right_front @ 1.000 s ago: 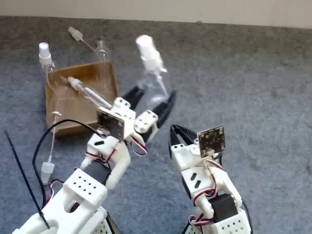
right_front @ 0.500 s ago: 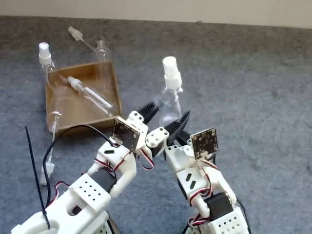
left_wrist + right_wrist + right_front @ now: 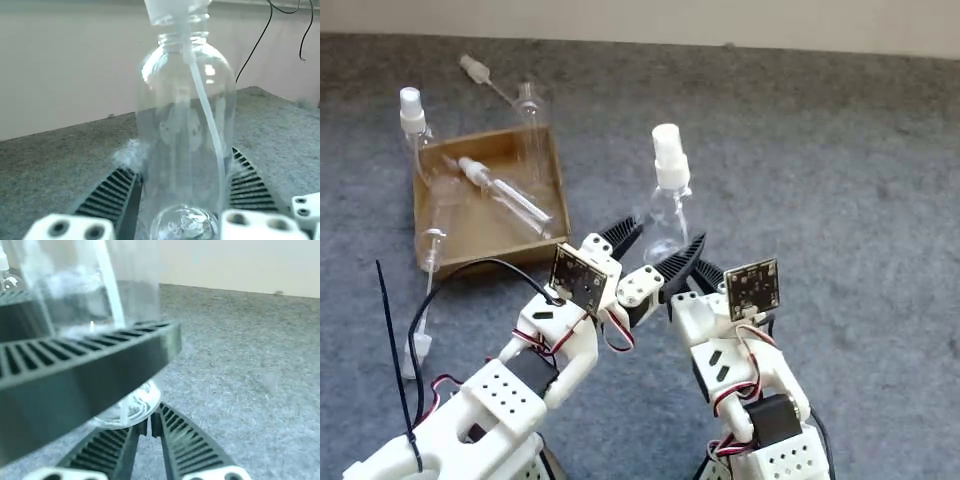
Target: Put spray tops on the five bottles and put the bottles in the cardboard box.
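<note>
Our left hand [image 3: 666, 232] grasps the upright bottle [image 3: 667, 208], spray top [image 3: 669, 158] on, at the middle of the worktop [image 3: 840, 180]. Our right hand [image 3: 150, 422] is clenched and empty at its 5 o'clock. The cardboard box [image 3: 557, 180] lies at 10 o'clock.

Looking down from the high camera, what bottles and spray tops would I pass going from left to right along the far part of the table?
Far-left capped bottle → loose spray top → open bottle → upright capped bottle.
</note>
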`<action>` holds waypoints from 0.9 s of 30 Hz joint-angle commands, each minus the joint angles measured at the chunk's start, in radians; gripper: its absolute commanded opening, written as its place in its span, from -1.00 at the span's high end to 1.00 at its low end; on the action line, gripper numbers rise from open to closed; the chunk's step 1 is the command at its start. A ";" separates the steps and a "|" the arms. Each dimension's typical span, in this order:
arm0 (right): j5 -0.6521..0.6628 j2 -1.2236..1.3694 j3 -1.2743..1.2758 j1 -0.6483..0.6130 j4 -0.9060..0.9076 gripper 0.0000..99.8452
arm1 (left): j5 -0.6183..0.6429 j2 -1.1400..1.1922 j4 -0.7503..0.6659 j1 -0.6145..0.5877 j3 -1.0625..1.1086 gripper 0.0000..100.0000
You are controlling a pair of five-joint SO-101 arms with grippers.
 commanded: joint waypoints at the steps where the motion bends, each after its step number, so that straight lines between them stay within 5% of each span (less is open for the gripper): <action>1: 0.005 -0.015 0.005 0.028 -0.025 0.98 | -0.011 -0.028 -0.015 0.016 -0.008 0.83; 9: 0.005 -0.015 0.004 0.018 -0.025 0.98 | -0.014 -0.021 -0.023 0.007 -0.074 0.83; 21: 0.011 -0.015 -0.004 -0.168 -0.024 0.98 | -0.012 -0.013 -0.015 0.008 -0.159 0.83; 27: 0.011 -0.015 -0.004 -0.166 -0.024 0.98 | -0.012 0.157 -0.021 0.002 -0.257 0.83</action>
